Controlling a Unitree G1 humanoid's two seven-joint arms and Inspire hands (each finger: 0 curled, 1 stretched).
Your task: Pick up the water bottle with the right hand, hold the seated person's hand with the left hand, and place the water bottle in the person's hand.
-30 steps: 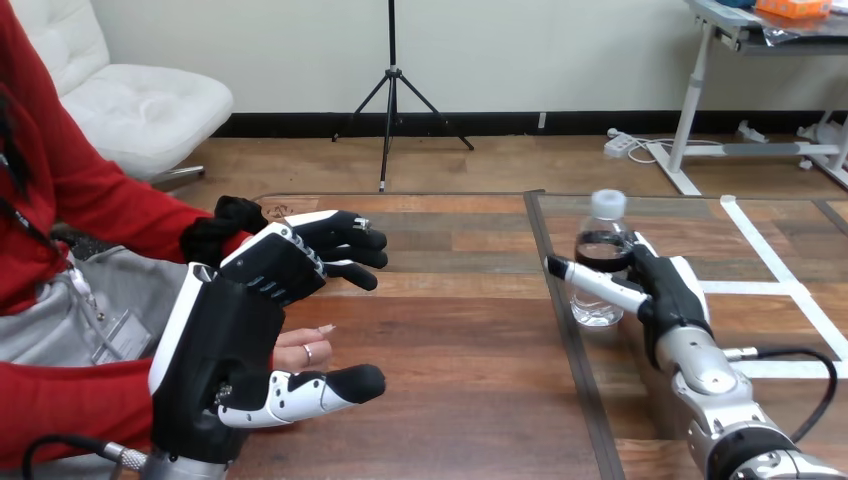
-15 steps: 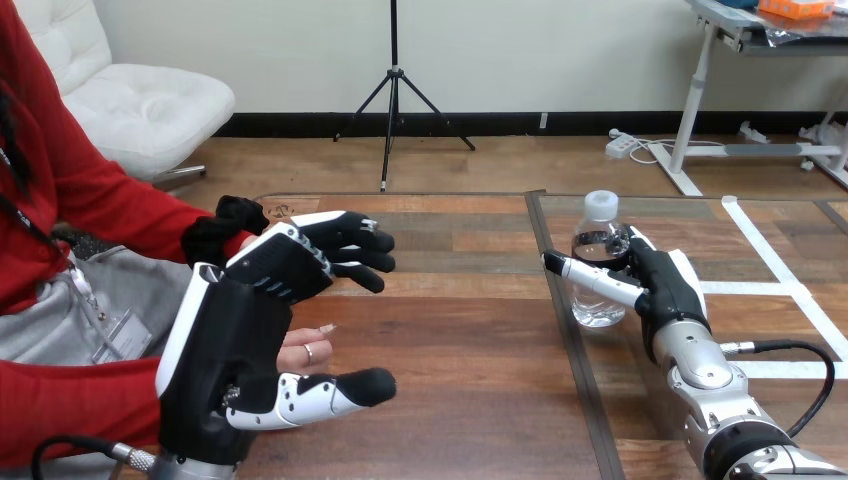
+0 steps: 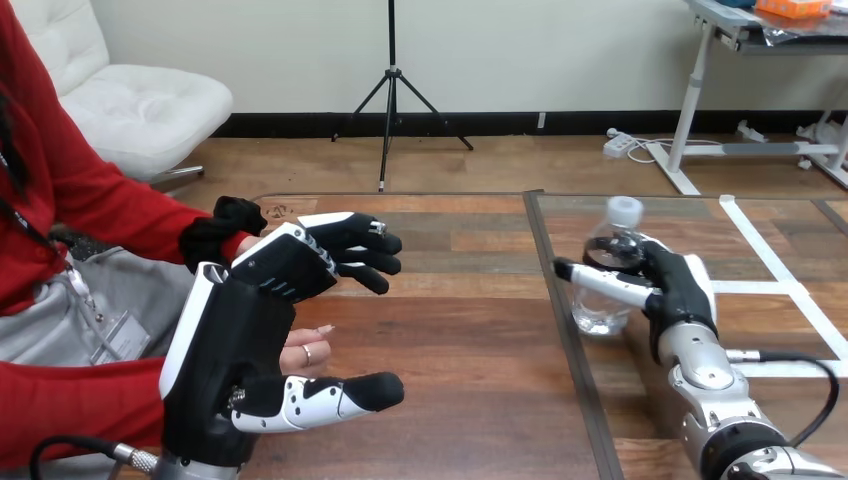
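Water bottle (image 3: 603,300) on the right half of the table (image 3: 470,330) had tipped, its cap leaning to the right where half a second earlier it stood upright. I judged from this that the grip was starting. The left hand (image 3: 235,340), near left, had hardly moved, with its fingers and thumb apart and the person's hand (image 3: 305,352) between them, not clasped. The right hand (image 3: 680,285) was closing around the bottle, thumb across its near side. It looked clear and white-capped, its base low by the tabletop.

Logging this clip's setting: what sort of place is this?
Likely a robot test bench: white tape lines mark the wooden table, and the right hand is closing around a clear plastic water bottle.
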